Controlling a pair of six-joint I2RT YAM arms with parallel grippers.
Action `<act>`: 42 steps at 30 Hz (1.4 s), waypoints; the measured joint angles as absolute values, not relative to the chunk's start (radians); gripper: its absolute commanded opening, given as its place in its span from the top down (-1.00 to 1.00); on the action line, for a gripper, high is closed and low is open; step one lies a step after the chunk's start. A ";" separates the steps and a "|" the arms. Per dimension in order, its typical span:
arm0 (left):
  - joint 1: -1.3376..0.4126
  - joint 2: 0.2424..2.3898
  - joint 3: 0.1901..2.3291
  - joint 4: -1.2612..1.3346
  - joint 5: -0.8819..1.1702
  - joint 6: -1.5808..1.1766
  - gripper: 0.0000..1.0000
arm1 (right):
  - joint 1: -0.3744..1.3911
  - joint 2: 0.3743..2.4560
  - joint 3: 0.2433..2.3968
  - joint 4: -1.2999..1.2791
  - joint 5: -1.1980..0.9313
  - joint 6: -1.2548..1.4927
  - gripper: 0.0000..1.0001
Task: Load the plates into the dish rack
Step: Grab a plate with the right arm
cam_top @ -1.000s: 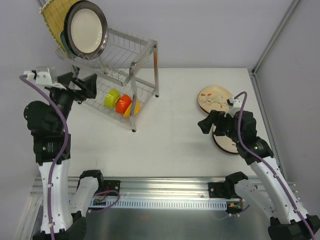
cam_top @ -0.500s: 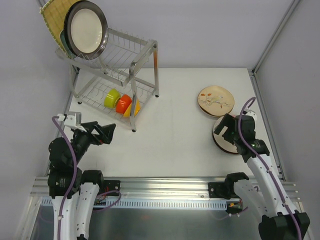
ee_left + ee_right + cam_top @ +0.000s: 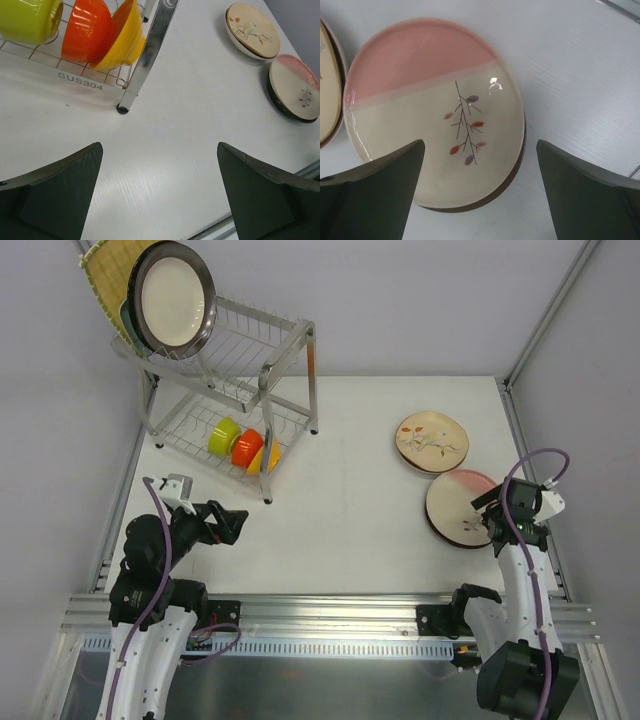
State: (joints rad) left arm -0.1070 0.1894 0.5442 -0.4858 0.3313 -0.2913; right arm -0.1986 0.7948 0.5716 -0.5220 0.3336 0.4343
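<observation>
The dish rack (image 3: 262,368) stands at the back left, with a yellow woven plate (image 3: 104,272) and a round dark-rimmed cream plate (image 3: 172,300) upright on its top tier. A cream floral plate (image 3: 432,440) and a pink-and-cream plate (image 3: 458,508) lie flat on the table at the right. My left gripper (image 3: 233,525) is open and empty, high over the table in front of the rack's leg (image 3: 145,55). My right gripper (image 3: 490,514) is open at the pink-and-cream plate's (image 3: 430,100) right edge, just above it and holding nothing.
A green bowl (image 3: 27,20), an orange bowl (image 3: 87,30) and a yellow bowl (image 3: 122,37) sit in the rack's lower tier. The floral plate's rim (image 3: 327,90) nearly touches the pink-and-cream plate. A metal rail (image 3: 320,610) runs along the near table edge.
My left arm has drawn back from the rack to the near left, gripper open throughout. My right arm has pulled back rightward, uncovering the pink-and-cream plate.
</observation>
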 measured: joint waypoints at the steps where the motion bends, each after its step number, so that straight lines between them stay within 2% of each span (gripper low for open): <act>1: -0.116 0.189 0.544 -0.486 0.331 -0.290 -0.98 | -0.212 0.804 0.572 -0.511 0.345 0.436 -0.99; 7: -0.144 0.189 0.544 -0.485 0.310 -0.276 -0.98 | -0.316 0.907 0.573 -0.414 0.332 0.412 -0.99; 15: -0.145 0.186 0.544 -0.485 0.278 -0.271 -0.98 | -0.454 1.145 0.604 -0.318 0.179 0.333 -0.99; 26: -0.146 0.187 0.544 -0.485 0.278 -0.270 -0.98 | -0.474 1.198 0.588 -0.204 -0.012 0.298 -0.93; 33: -0.146 0.188 0.544 -0.485 0.278 -0.269 -0.98 | -0.431 1.203 0.564 -0.168 -0.047 0.290 -0.89; 42: -0.146 0.195 0.544 -0.485 0.278 -0.269 -0.98 | -0.230 1.189 0.511 -0.147 -0.093 0.331 -0.89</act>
